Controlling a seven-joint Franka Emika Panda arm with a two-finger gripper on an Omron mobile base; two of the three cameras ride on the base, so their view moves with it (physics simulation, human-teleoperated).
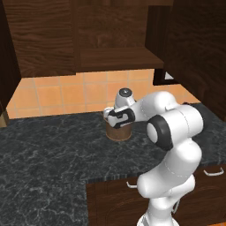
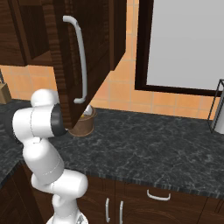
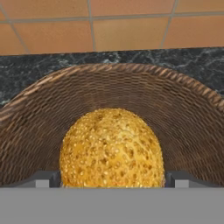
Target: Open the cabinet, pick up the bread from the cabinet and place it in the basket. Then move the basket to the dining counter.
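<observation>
The round golden bread (image 3: 111,151) lies inside the brown woven basket (image 3: 183,118), low against its near wall. My gripper (image 3: 113,179) reaches down into the basket and is closed on the bread, a dark fingertip (image 3: 46,179) on each side of it. From the left base view, the hand (image 1: 118,115) hovers right over the basket (image 1: 118,132) on the black counter. The cabinet (image 1: 119,57) above is open, its shelf bare; its door (image 2: 94,48) with the silver bar handle (image 2: 81,65) swings out over the basket (image 2: 83,126). The dining counter is out of view.
The black speckled counter (image 2: 148,148) runs along an orange tiled wall, with drawer fronts (image 2: 157,197) below. A dark-framed window (image 2: 183,43) and a metal rack (image 2: 217,107) sit at the right. A brown block (image 2: 3,94) stands at the far left.
</observation>
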